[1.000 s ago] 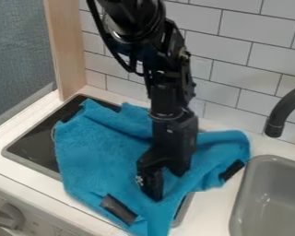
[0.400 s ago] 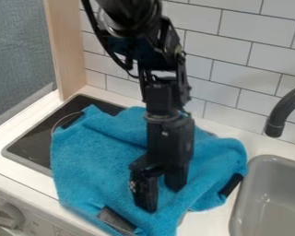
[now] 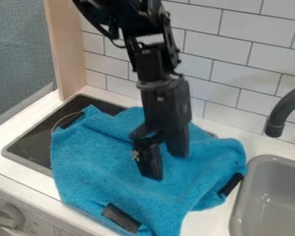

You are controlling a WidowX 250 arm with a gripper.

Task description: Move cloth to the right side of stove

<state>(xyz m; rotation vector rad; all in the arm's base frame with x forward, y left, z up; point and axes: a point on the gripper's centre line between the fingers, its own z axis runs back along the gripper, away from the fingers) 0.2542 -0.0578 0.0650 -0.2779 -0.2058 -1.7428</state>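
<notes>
My gripper (image 3: 165,163) hangs over the middle of the blue cloth (image 3: 101,161), its two fingers spread apart with no cloth between them. Spread with some folds, the cloth covers much of the dark stove top (image 3: 36,140) and extends past its right edge onto the white counter, close to the sink. Black strips show on the cloth at its front edge, right edge and upper left corner. The stove's left part is uncovered.
At the right is a grey sink (image 3: 270,198) with a dark faucet (image 3: 284,110) above it. A tiled wall (image 3: 233,69) runs behind the counter (image 3: 205,226). A wooden panel (image 3: 70,50) stands at the back left, and a knob (image 3: 11,215) is at the front left.
The gripper first came toward the front left and then rose off the cloth, its fingers now clear of it. The cloth's upper left and right parts shifted slightly toward the front.
</notes>
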